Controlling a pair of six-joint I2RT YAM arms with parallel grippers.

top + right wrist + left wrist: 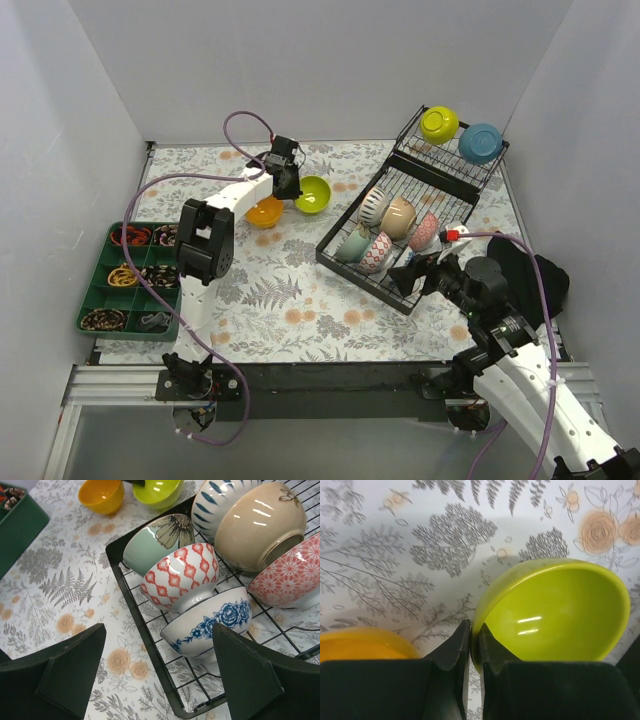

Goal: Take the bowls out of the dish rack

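My left gripper (471, 636) is shut on the rim of a lime bowl (560, 610), held tilted low over the table beside an orange bowl (360, 642); both show from above, lime (313, 193) and orange (265, 211). The black dish rack (345, 265) holds striped (215, 500), beige (260, 525), pink (285, 572), pale-green (150, 540), red-white (180, 575) and blue-white (210, 622) bowls. Its raised tier (452, 168) carries a lime-yellow bowl (438, 124) and a blue bowl (481, 143). My right gripper (159, 630) is open and empty, just above the rack's near corner, facing the blue-white bowl.
A green compartment tray (130, 275) with small items stands at the left edge. A black cloth-like object (535, 275) lies right of the rack. White walls close in the table on three sides. Purple cables loop over both arms.
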